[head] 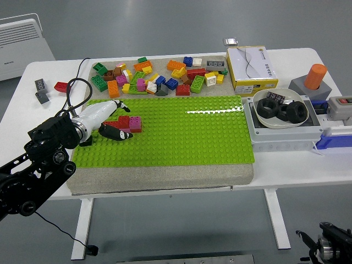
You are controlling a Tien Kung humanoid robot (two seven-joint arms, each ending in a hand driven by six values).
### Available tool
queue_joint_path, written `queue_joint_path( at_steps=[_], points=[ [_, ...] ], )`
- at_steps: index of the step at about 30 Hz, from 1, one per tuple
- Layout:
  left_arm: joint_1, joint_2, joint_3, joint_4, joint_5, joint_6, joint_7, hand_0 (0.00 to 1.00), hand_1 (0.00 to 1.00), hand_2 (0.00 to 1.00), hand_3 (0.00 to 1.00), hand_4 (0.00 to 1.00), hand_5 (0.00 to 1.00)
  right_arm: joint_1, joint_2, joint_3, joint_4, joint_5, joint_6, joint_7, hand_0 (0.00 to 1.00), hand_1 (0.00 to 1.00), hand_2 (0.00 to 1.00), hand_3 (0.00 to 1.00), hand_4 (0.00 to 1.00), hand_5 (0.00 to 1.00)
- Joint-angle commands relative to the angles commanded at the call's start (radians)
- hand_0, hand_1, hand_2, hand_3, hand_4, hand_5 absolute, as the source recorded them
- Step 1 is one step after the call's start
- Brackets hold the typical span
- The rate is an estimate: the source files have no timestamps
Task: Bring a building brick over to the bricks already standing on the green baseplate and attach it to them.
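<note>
the left hand (104, 118) rests on the green baseplate (181, 132), its fingers open around the red brick (122, 122) at the baseplate's left end, adjoining a pink brick (135, 124).

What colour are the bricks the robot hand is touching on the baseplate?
Red and pink bricks, clearest in the head view, under the left robot hand.

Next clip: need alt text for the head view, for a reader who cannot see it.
The left robot hand rests on red and pink bricks at the left of a green baseplate. A pile of loose bricks lies behind it, and a bowl of black rings sits to the right.
</note>
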Motion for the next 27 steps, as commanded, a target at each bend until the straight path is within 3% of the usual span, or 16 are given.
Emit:
queue_joint_path(
  at_steps=[27],
  points=[
    [-0.003,-0.014,0.004,0.082,-0.006,0.011,-0.016,0.998,0.994,0.998,0.780,0.907,0.391,0.007,0.000,-0.004,0.001,0.004,-0.001,0.000,0.582,0.564,0.676,0.795,0.938,0.998]
  ],
)
